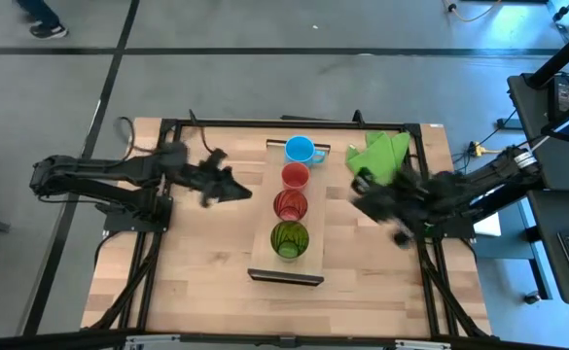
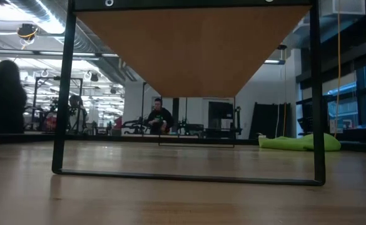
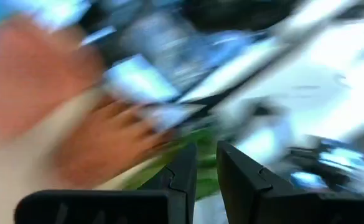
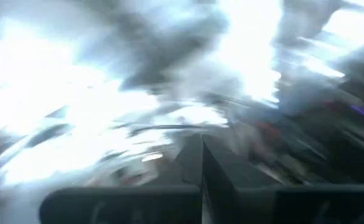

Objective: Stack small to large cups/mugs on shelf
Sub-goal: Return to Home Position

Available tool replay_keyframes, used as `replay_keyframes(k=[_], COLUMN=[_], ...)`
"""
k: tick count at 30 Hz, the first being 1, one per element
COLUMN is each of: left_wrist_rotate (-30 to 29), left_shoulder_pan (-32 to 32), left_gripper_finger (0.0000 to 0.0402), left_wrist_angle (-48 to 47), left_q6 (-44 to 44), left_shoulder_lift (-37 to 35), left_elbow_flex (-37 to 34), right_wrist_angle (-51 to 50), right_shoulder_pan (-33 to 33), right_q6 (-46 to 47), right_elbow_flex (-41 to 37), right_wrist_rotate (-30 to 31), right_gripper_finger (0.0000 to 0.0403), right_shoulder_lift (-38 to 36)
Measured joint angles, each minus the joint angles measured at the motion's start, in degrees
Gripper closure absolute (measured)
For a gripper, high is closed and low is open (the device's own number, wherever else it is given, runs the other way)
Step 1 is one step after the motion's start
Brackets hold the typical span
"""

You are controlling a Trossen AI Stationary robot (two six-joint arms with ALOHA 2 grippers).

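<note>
A pale wooden table (image 1: 196, 282) stands on a grey floor (image 1: 265, 78), seen from above. In the centre of the high view a shelf (image 1: 265, 262) runs top to bottom and carries a row of four. The blue mug (image 1: 301, 149) is at the top, then the red cup (image 1: 296, 176), the red tumbler (image 1: 291, 205), and the green tumbler (image 1: 289, 238) lowest. A green cloth (image 1: 379, 151) lies at upper right.

The left gripper (image 1: 233, 192) hangs just left of the row, beside the red tumbler. Its fingers (image 3: 180, 177) are a narrow slit apart and hold nothing. The right gripper (image 1: 362, 194) hangs to the right of the row, below the cloth, clenched and empty.

I judge the placing done, with only the retreat home left. I would raise each arm first, then draw it outward, away from the row. The green tumbler, the tallest, looks the easiest to tip.
</note>
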Motion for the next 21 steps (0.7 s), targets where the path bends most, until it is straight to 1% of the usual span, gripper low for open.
replay_keyframes(k=[1,2,3,4,5,6,8,10,12,14,17,19,21], left_wrist_rotate=[1.8,3.4,4.2,4.1,3.3,2.4,1.1,-1.4,-6.7,-12.1,-16.9,-18.1,-16.6], left_shoulder_pan=[-1.0,-1.9,-2.8,-3.8,-4.9,-5.9,-8.1,-9.7,-10.0,-9.8,-9.8,-9.8,-9.8], left_gripper_finger=[0.0347,0.0347,0.0347,0.0347,0.0347,0.0347,0.0347,0.0347,0.0347,0.0347,0.0347,0.0347,0.0347], left_wrist_angle=[5.5,10.8,16.4,21.3,24.1,24.7,20.8,10.9,0.0,-6.0,-11.5,-13.1,-13.0], left_q6=[0.3,1.2,2.2,3.5,5.0,7.0,11.4,14.0,16.2,20.4,26.0,29.1,31.9], left_shoulder_lift=[-0.9,-2.2,-3.3,-4.1,-5.3,-6.8,-9.2,-12.4,-17.0,-22.5,-31.8,-36.9,-41.3], left_elbow_flex=[0.0,0.0,0.0,0.3,0.3,0.3,1.5,2.8,4.0,5.5,5.9,5.5,4.3], right_wrist_angle=[0.6,-0.2,-1.8,-4.2,-7.7,-12.6,-27.1,-42.4,-53.5,-58.0,-59.7,-59.4,-56.5], right_shoulder_pan=[0.8,1.5,2.3,3.0,3.9,4.7,6.7,7.9,8.1,7.0,3.9,2.2,1.5], right_q6=[-5.2,-8.5,-9.6,-9.8,-9.6,-10.0,-12.3,-13.3,-13.5,-14.7,-17.9,-18.8,-19.7], right_elbow_flex=[1.8,3.4,5.0,6.6,8.2,10.1,13.9,17.9,20.7,22.2,20.6,16.8,11.3], right_wrist_rotate=[-6.6,-11.9,-15.4,-17.1,-17.4,-17.3,-17.3,-17.3,-17.9,-20.0,-23.5,-24.7,-25.0], right_gripper_finger=[0.0394,0.0394,0.0394,0.0394,0.0394,0.0394,0.0394,0.0394,0.0394,0.0394,0.0394,0.0394,0.0394], right_shoulder_lift=[-0.4,-0.8,-1.3,-1.6,-1.8,-2.1,-2.6,-2.6,-3.7,-7.4,-15.9,-21.8,-27.1])
